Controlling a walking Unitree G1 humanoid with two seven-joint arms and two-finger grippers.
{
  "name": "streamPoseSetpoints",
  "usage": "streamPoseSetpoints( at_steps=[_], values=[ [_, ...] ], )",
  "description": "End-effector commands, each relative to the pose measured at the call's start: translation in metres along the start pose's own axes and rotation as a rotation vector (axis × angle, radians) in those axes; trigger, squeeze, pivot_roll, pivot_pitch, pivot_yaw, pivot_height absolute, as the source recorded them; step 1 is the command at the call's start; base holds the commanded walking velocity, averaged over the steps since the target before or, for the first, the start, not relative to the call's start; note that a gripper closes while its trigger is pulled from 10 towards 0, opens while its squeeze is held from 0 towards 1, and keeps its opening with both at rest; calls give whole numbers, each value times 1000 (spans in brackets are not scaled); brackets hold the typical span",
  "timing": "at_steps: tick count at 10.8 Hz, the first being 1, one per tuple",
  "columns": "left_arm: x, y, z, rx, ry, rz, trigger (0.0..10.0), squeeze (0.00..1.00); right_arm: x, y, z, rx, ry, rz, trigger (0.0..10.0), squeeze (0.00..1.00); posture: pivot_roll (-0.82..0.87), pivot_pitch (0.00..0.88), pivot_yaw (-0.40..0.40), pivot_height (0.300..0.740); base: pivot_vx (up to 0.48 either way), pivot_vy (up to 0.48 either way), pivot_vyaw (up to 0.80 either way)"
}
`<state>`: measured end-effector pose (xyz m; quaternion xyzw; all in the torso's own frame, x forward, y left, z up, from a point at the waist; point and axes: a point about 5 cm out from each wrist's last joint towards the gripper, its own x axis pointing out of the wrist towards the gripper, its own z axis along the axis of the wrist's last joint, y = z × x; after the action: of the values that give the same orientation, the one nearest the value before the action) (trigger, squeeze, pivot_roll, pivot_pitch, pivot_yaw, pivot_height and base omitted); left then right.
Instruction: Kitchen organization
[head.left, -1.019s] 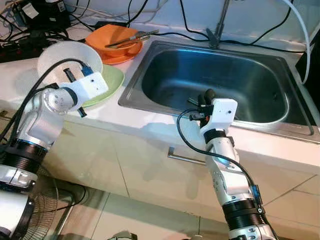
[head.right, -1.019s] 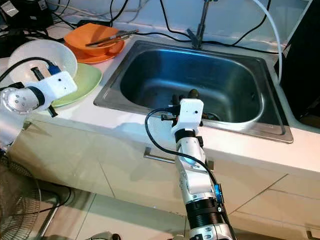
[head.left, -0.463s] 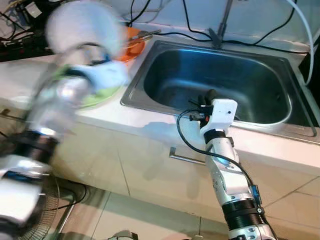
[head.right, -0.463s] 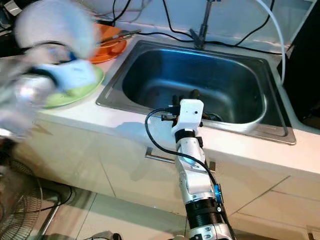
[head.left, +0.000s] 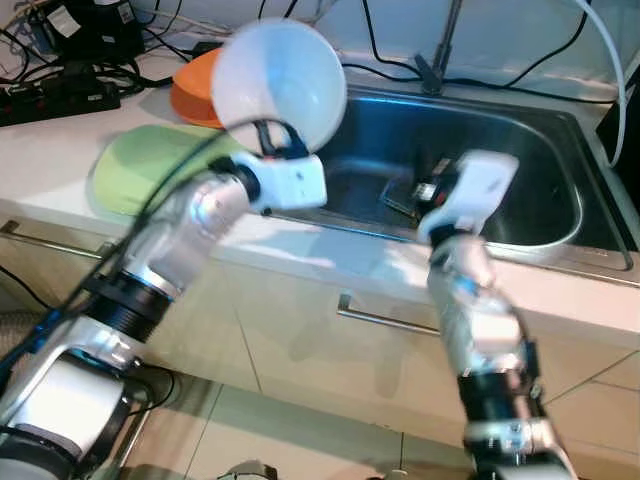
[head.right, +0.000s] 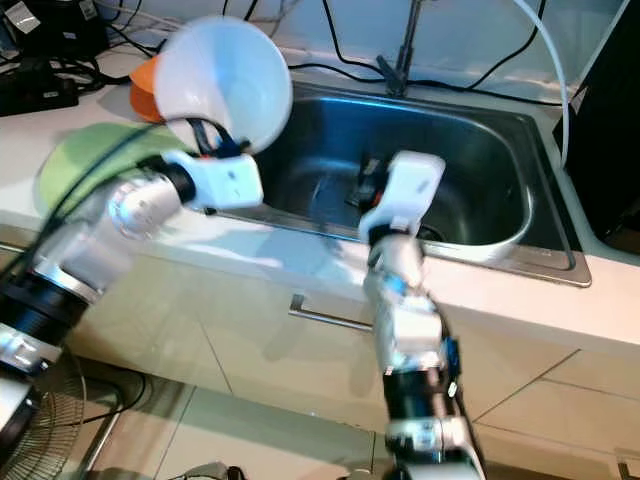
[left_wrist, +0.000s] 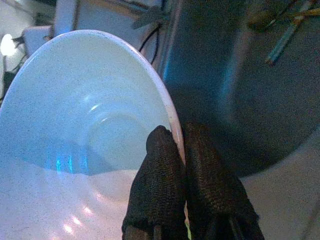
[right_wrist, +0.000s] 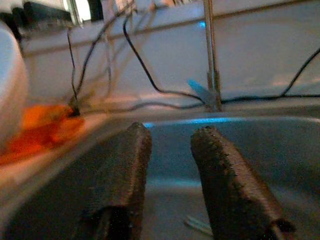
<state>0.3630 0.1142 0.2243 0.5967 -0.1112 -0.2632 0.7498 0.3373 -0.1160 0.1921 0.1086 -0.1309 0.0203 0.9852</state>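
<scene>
— Above the sink's left rim, what is held?

— The left gripper (left_wrist: 179, 150) pinches the rim of the white bowl (head.left: 280, 80), one black finger inside the lip and one outside. The bowl is lifted off the counter and tipped on edge, its hollow facing the wrist camera, hanging over the left edge of the steel sink (head.left: 560, 250).

— And the counter beside it?

— The green plate (head.left: 140, 170) lies flat on the white counter (head.left: 40, 140), bare on top, near the counter's front edge. Behind it sits the orange bowl (head.left: 190, 90), partly hidden by the white bowl. Black cables (head.left: 60, 90) trail along the back wall.

— The right side?

— The right gripper (right_wrist: 170, 165) hangs over the front rim of the sink, pointing into the basin toward the faucet (right_wrist: 212, 60). Its two fingers (right_wrist: 125, 170) stand apart with nothing between them.

— Room inside the basin?

— Most of the basin floor looks open; some utensils (left_wrist: 280, 30) lie toward one part of the bottom, too blurred to name. The white bowl and the right gripper are apart, with a stretch of open basin between them.
</scene>
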Motion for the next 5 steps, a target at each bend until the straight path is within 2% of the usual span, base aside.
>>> streamPoseSetpoints(
  at_steps=[1,3,4,5],
  values=[
    [0,2,9,27,-39,-1,10000,0,4,0,12,47,-25,7,10000,1000,-52,20,30,740,0,0,0],
    [1,-5,12,28,-57,-25,10000,0,6,7,19,121,-5,44,10000,1000,-60,18,35,740,0,0,0],
    [3,-9,15,30,-73,-38,10000,0,6,11,20,163,10,64,10000,0,-60,14,36,740,0,0,0],
    [4,-12,18,28,-87,-50,10000,0,7,14,21,176,26,84,10000,0,-62,11,36,740,0,0,0]
  ],
)
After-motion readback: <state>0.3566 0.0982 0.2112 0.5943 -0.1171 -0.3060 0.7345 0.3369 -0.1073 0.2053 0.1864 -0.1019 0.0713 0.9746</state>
